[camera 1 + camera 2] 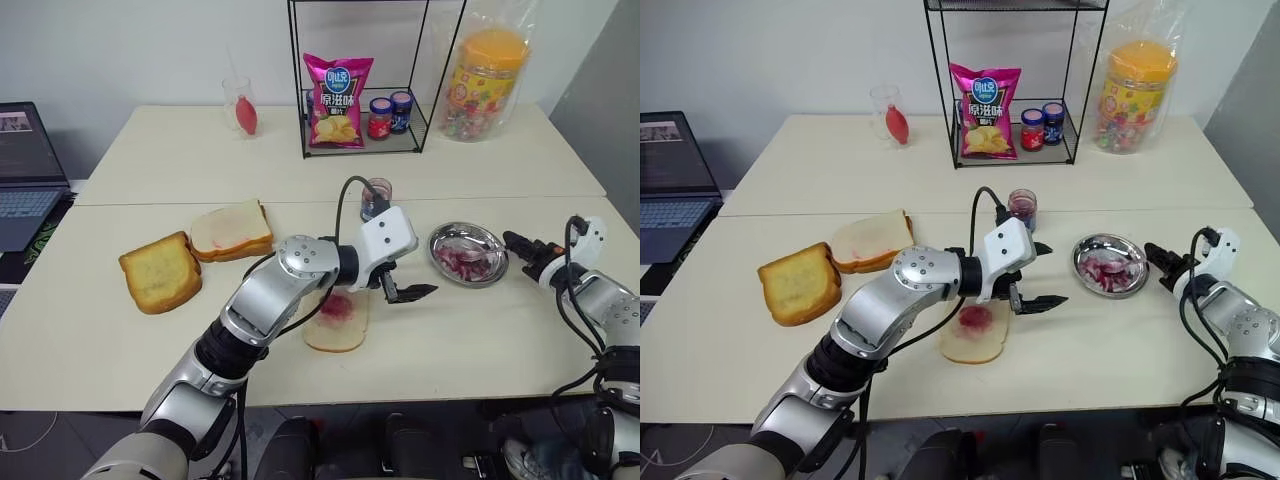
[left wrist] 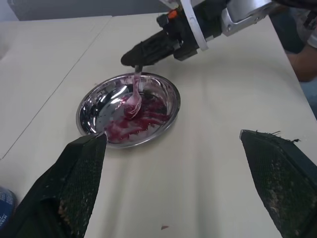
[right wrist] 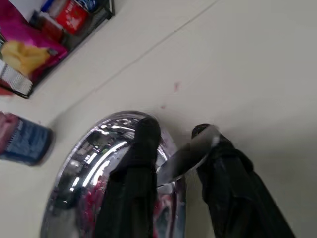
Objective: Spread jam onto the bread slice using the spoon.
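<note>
The bread slice [image 1: 337, 322] lies near the table's front edge with a pinkish smear at its middle. My left gripper [image 1: 1042, 274] hovers open to the right of it and holds nothing. It points toward a steel dish [image 1: 436, 250] smeared with jam. The jam jar [image 1: 376, 197] stands behind the left gripper. My right gripper [image 1: 512, 244] is at the dish's right rim. The spoon [image 2: 133, 99] has its bowl in the dish, and its handle [image 3: 190, 153] lies between the right fingers. Those fingers stand apart, and the handle leans on one of them.
A toasted slice [image 1: 160, 272] and a sandwich [image 1: 232, 230] lie at the left. At the back, a wire rack [image 1: 303, 90] holds a chips bag [image 1: 337, 100] and two capped jars [image 1: 390, 115], with a candy tub [image 1: 485, 80] to its right. A laptop [image 1: 25, 170] sits far left.
</note>
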You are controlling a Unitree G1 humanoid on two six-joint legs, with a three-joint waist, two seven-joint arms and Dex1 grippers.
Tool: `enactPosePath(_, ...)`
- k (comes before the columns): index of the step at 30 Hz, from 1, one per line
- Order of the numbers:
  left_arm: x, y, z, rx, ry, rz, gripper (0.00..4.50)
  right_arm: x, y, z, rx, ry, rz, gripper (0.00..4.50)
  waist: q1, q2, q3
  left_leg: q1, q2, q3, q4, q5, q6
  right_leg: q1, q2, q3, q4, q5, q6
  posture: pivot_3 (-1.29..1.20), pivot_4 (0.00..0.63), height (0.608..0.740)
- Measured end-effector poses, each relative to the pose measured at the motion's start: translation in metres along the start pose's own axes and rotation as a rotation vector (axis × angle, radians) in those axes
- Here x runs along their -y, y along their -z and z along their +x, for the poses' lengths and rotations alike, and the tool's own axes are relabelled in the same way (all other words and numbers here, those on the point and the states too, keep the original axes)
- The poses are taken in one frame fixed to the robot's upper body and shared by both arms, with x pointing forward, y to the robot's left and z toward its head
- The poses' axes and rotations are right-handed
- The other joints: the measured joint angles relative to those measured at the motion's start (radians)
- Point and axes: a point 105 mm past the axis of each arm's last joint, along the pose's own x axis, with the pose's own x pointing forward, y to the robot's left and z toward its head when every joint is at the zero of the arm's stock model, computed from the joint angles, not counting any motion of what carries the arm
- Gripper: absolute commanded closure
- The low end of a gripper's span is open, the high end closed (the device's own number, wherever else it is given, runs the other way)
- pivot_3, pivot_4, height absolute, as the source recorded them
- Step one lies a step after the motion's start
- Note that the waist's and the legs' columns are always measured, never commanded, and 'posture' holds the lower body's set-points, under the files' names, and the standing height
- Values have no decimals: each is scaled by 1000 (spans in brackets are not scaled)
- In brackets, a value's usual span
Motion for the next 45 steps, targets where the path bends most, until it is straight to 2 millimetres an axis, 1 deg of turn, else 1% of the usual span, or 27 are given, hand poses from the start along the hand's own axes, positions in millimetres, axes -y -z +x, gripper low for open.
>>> enactPosePath(1, 0, 0, 0, 0, 0, 0, 0, 0, 2, 0, -4, 5, -37, 2149, 0, 0, 0, 0, 0, 0, 0, 0, 0, 0, 0, 0, 0, 0, 0, 0, 150, 740)
enactPosePath(3, 2, 0, 1, 2, 5, 0, 0, 0, 3, 0, -3, 8, -119, 1623, -1, 0, 0, 0, 0, 0, 0, 0, 0, 0, 0, 0, 0, 0, 0, 0, 150, 740)
enactPosePath(7, 3, -1, 3, 7, 10, 0, 0, -2, 0, 0, 30, 14, -237, 741, 0, 0, 0, 1, 0, 0, 0, 0, 0, 0, 0, 0, 1, 0, 0, 0, 150, 740)
enactPosePath(9, 3, -2, 4, 9, 7, 1, 0, -4, -4, -2, 55, 9, -292, 468, 0, 0, 0, 1, 0, 0, 0, 0, 0, 0, 0, 0, 1, 0, 0, 0, 150, 740)
enactPosePath(14, 2, -1, 4, 4, -2, 4, 0, -9, -13, -7, 112, 9, -412, 468, -1, 0, 0, 1, 0, 0, 0, 0, 0, 0, 0, 0, 1, 0, 0, 0, 150, 740)
enactPosePath(20, 0, -1, 4, 8, -7, 9, 0, -12, -22, -9, 193, 32, -459, 468, 0, 0, 0, 1, 0, 0, 1, 0, 0, 0, 0, 0, 2, 0, 0, 0, 150, 740)
enactPosePath(22, -7, -1, 0, 14, -42, 30, 0, -15, -38, -15, 297, 62, -471, 468, 0, 0, 0, 1, 0, 0, 0, 0, 0, 0, 0, 1, 2, 0, 0, 0, 150, 740)
enactPosePath(24, -16, -1, -7, 9, -90, 59, 0, -19, -52, -22, 358, 68, -486, 468, -1, 0, 0, 2, 0, 0, 0, 0, 0, 0, 0, 0, 2, 0, 0, 0, 150, 740)
enactPosePath(25, -24, 1, -13, -5, -130, 74, 0, -23, -59, -28, 386, 67, -498, 468, 0, 0, 0, 2, 0, 0, 0, 0, 0, 0, 0, 0, 2, 0, 0, 0, 150, 740)
enactPosePath(26, -30, 4, -19, -22, -167, 84, 0, -28, -60, -33, 397, 49, -511, 468, 0, 0, 0, 2, 0, -1, 0, 0, -1, 0, 0, 0, 3, 0, 0, 0, 150, 740)
enactPosePath(27, -51, 17, -48, -92, -269, 106, 0, -45, -58, -44, 398, -24, -547, 468, -3, 1, 0, 2, 1, -1, -1, 0, 0, 0, 0, 1, 3, 0, 0, 0, 150, 740)
enactPosePath(28, -58, 23, -59, -118, -306, 106, 0, -48, -57, -48, 395, -42, -560, 468, -7, 1, 0, 3, 2, -1, -1, 0, 0, 0, 0, 1, 3, 0, 0, 0, 150, 740)
enactPosePath(29, -67, 32, -80, -160, -364, 100, 0, -53, -55, -55, 383, -74, -573, 468, -8, 1, 0, 3, 2, -2, -1, 0, 0, 0, 0, 0, 3, 0, -1, 0, 150, 740)
enactPosePath(31, -71, 39, -98, -190, -401, 87, 0, -59, -52, -61, 361, -107, -589, 468, -4, 1, 0, 2, 2, -2, -1, 0, 0, 0, 0, 0, 3, 0, -1, 0, 150, 740)
enactPosePath(32, -67, 41, -105, -194, -402, 87, 0, -66, -47, -66, 333, -151, -610, 468, -1, 1, 0, 2, 1, -2, -1, 0, 0, 0, -1, 0, 3, 0, -1, 0, 150, 740)
enactPosePath(33, -59, 49, -124, -224, -401, 78, 0, -75, -33, -74, 261, -224, -664, 468, 0, 1, 0, 2, 0, -2, -1, 0, 0, 1, -6, 0, 2, 0, -1, 0, 150, 740)
enactPosePath(34, -59, 51, -130, -235, -410, 74, 0, -76, -31, -76, 242, -238, -679, 468, 1, 0, 0, 2, 0, -2, 0, 0, 0, 1, -6, 0, 1, 0, -1, 0, 150, 740)
enactPosePath(35, -59, 58, -143, -268, -425, 68, 0, -79, -24, -81, 197, -274, -719, 468, 1, 0, 0, 2, 0, -1, 0, 0, 0, 1, -6, 0, 1, 0, -1, 0, 150, 740)
enactPosePath(36, -57, 63, -151, -289, -423, 59, 0, -80, -19, -84, 161, -303, -744, 468, 2, 0, 0, 2, 0, -1, 0, 0, 0, 1, -6, -1, 0, 0, 0, 0, 150, 740)
enactPosePath(37, -47, 77, -180, -354, -408, 14, 0, -86, 0, -98, 22, -409, -818, 468, 2, 0, 0, 2, 0, -1, 0, 0, 0, 1, -6, -1, 0, -1, -1, 0, 150, 740)
enactPosePath(38, -44, 80, -185, -369, -398, 3, 0, -87, 4, -101, -12, -433, -833, 468, 1, 0, 0, 2, 0, -1, 0, 0, 0, 1, -6, -1, 0, -1, -1, 0, 150, 740)
enactPosePath(39, -34, 86, -196, -407, -353, -27, 0, -90, 14, -108, -87, -498, -858, 468, 2, 0, 0, 2, 1, -2, 0, 0, 0, 2, -7, -1, 0, -2, 1, 0, 150, 740)
enactPosePath(40, -30, 88, -199, -418, -335, -35, 0, -92, 16, -111, -108, -518, -865, 468, 2, 0, 0, 2, 1, -2, 0, 0, 0, 2, -7, -1, 0, -2, 1, 0, 150, 740)
enactPosePath(41, -22, 91, -204, -433, -295, -50, 0, -95, 20, -115, -145, -564, -876, 468, 2, 0, 0, 3, 1, -1, 1, 0, 0, 2, -7, -1, 0, -2, 1, 0, 150, 740)
enactPosePath(42, -16, 92, -207, -437, -271, -56, 0, -96, 21, -119, -169, -584, -889, 468, 3, 0, 0, 3, 1, -1, 1, 0, 0, 3, -8, -1, 0, -4, -3, 0, 150, 740)
enactPosePath(44, -11, 93, -209, -428, -259, -60, 0, -96, 20, -122, -190, -599, -901, 468, 5, -1, 0, 4, 1, -2, 2, 1, 1, 4, -8, -1, 0, -4, -5, 0, 150, 740)
enactPosePath(45, -7, 94, -214, -422, -252, -88, 0, -96, 19, -125, -210, -616, -916, 468, 7, -1, 0, 4, 2, -2, 2, 1, 1, 5, -8, -2, 0, -4, -5, 0, 150, 740)
